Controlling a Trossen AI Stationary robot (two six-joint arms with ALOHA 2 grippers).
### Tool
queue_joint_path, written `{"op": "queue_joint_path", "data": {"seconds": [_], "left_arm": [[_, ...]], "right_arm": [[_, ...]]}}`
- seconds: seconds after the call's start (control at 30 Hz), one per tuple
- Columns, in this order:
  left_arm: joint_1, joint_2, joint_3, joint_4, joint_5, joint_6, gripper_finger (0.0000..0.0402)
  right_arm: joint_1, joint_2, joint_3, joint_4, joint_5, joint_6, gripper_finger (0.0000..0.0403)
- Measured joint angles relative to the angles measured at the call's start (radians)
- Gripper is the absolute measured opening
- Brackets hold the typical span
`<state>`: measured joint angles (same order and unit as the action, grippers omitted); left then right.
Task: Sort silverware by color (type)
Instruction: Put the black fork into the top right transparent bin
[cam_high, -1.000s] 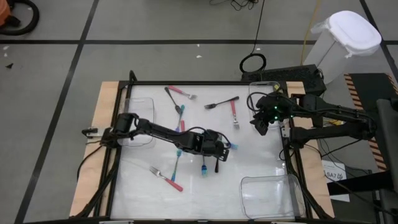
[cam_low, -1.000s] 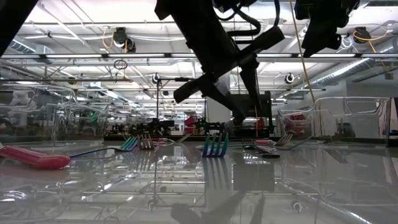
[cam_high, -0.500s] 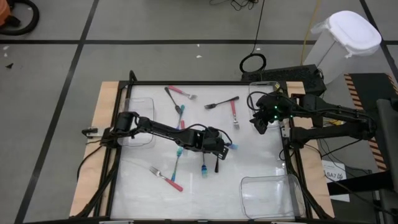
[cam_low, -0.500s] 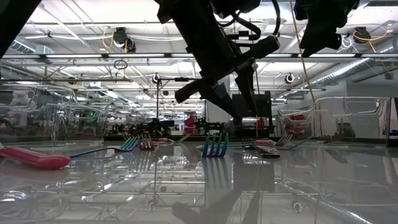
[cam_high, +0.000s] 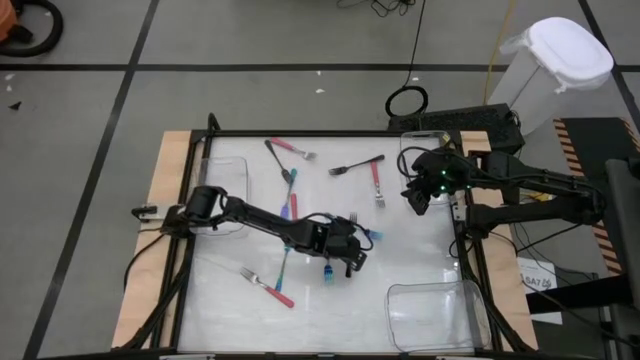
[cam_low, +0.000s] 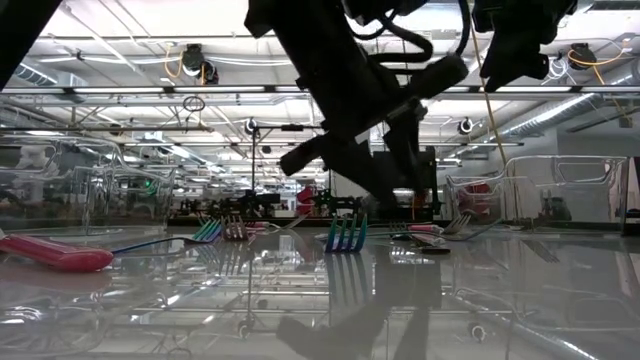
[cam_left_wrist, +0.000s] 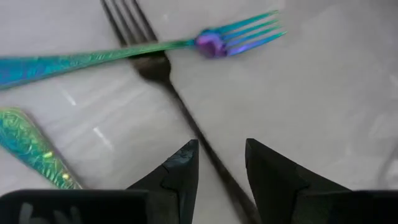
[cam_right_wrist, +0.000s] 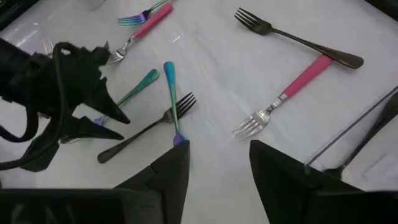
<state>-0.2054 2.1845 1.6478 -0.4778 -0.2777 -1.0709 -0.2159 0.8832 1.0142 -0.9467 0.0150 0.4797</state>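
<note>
My left gripper (cam_left_wrist: 221, 165) hangs open low over the middle of the table (cam_high: 348, 262). Its two fingers stand on either side of a black fork's (cam_left_wrist: 155, 68) handle; I cannot tell whether they touch it. A teal fork (cam_left_wrist: 124, 55) lies across the black fork's neck, and another teal handle (cam_left_wrist: 31, 149) lies beside it. More pink, teal and black forks are scattered on the white table, among them a pink one (cam_high: 377, 185) and a black one (cam_high: 355, 163) at the far side. My right gripper (cam_right_wrist: 217, 168) waits open, raised at the right edge (cam_high: 420, 195).
Clear plastic bins stand at the near right (cam_high: 435, 310), at the far right under my right arm (cam_high: 415, 150) and at the left (cam_high: 225, 185). A pink fork (cam_high: 272, 287) and a teal fork (cam_high: 285, 258) lie near the left arm. A dark frame rims the table (cam_high: 300, 133).
My left gripper has sunk toward the table and shifted a little toward the near edge along the black fork's handle, rolling its wrist somewhat. The fork's tines now show beyond it. The forks lie where they were.
</note>
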Motion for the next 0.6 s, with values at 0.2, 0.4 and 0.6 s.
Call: {"op": "queue_joint_path", "data": {"seconds": [0.2, 0.4, 0.6], "left_arm": [[-0.005, 0.037, -0.002, 0.036, -0.011, 0.014, 0.0134], [-0.005, 0.052, -0.001, 0.058, -0.039, 0.025, 0.0134], [0.003, 0.055, 0.0, 0.06, -0.038, 0.041, 0.0134]], "right_arm": [[0.0, 0.0, 0.0, 0.006, 0.019, 0.006, 0.0164], [0.0, 0.0, 0.0, 0.007, 0.019, 0.02, 0.0164], [0.0, 0.0, 0.0, 0.008, 0.019, 0.03, 0.0164]]}}
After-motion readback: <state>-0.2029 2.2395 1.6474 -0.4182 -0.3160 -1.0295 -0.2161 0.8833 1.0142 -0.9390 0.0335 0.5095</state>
